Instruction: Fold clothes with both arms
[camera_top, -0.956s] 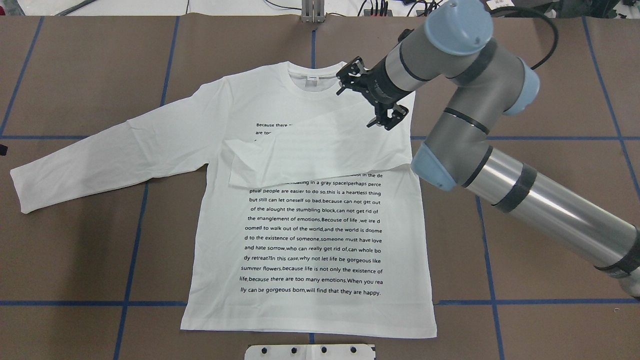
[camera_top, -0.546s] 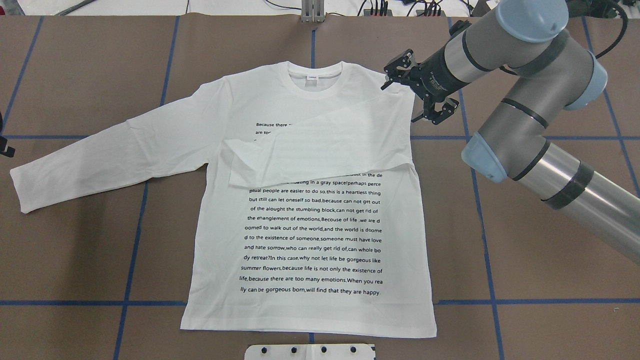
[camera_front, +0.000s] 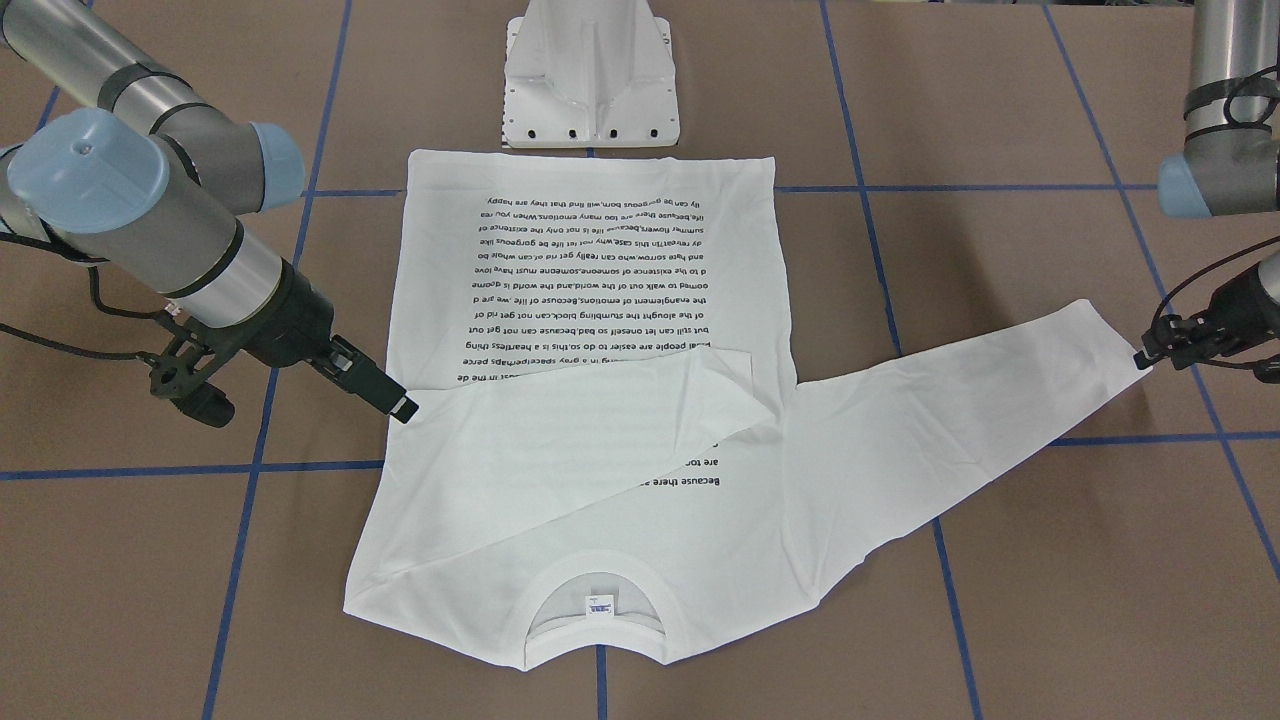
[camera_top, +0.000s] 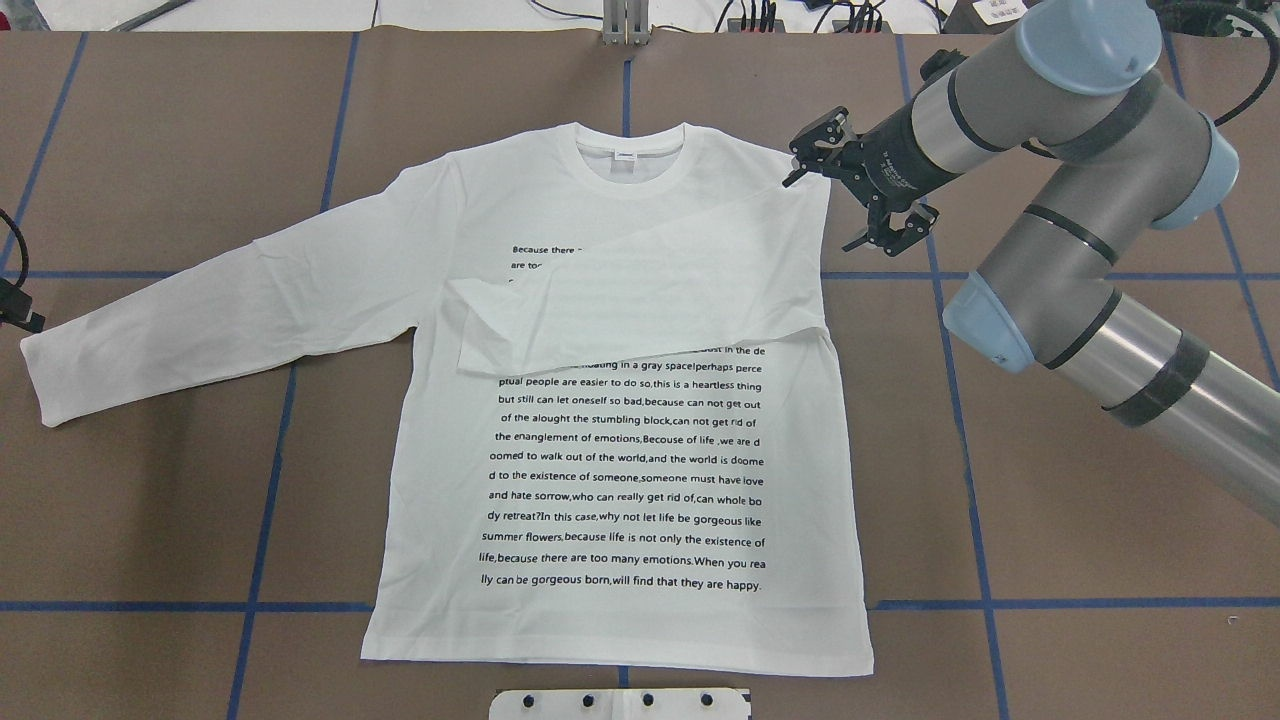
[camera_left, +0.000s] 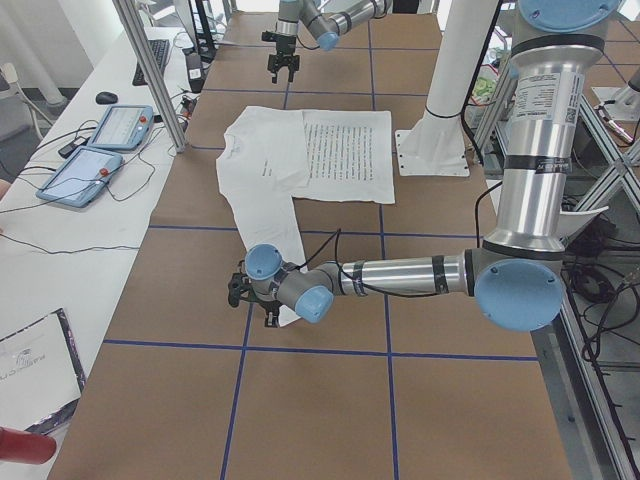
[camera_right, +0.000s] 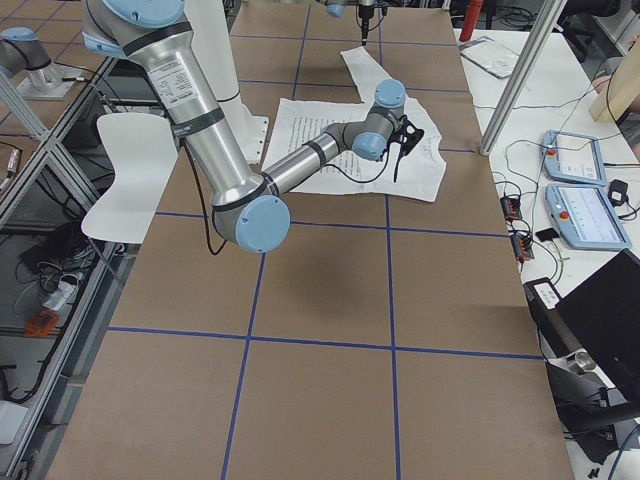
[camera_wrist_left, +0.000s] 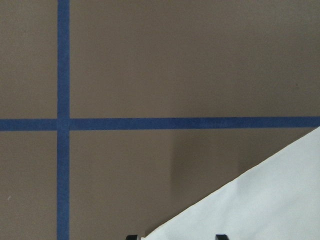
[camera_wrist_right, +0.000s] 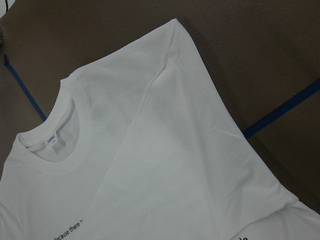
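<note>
Matte brown table (camera_top: 150, 150) carries a flat white T-shirt (camera_top: 440, 300), seemingly soft cotton.

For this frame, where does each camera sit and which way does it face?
Overhead: behind the robot, looking forward and down on the T-shirt; right arm and right gripper at right.
Front-facing: across the table, facing the pedestal; left arm and left gripper on its right.
Exterior left: table end, left arm near.
Exterior right: opposite end, right arm near.
Left wrist: straight down on the sleeve cuff; only fingertips show.
Right wrist: above the collar; no robot parts.
Shared: overhead and front-facing both show the folded sleeve.
</note>
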